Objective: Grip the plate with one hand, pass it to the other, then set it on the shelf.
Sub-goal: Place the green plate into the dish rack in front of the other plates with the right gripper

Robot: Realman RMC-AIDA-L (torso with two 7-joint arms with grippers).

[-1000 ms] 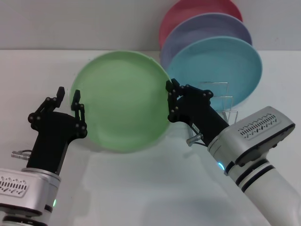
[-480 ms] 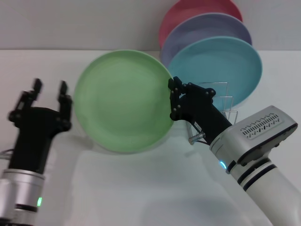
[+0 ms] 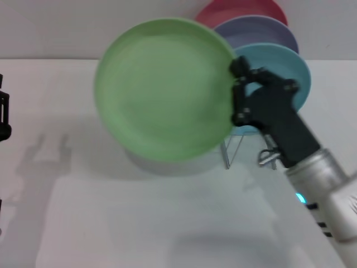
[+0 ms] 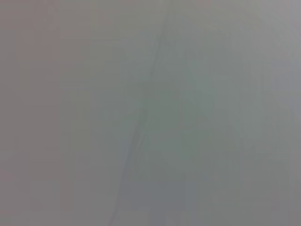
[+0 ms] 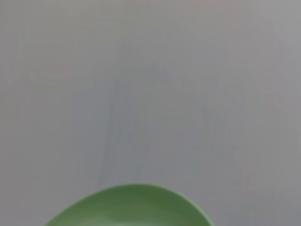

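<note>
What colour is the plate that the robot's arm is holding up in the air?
Light green. The plate shows best in the head view, gripped at its edge by the right gripper.

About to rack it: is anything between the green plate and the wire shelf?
No loose obstacle shows. The right gripper holds the green plate up to the left of the wire shelf, whose slots behind already hold the turquoise plate, lavender plate and pink plate.

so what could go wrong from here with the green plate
1. The right gripper pinches the green plate only at its edge, with the rest hanging free, so it could pivot or slip out.
2. The rack already holds the blue plate, a lavender plate and a red plate, and the green plate overlaps them in the head view, so lowering it may knock them.
3. The left gripper sits at the far edge, too far to catch a drop.
</note>
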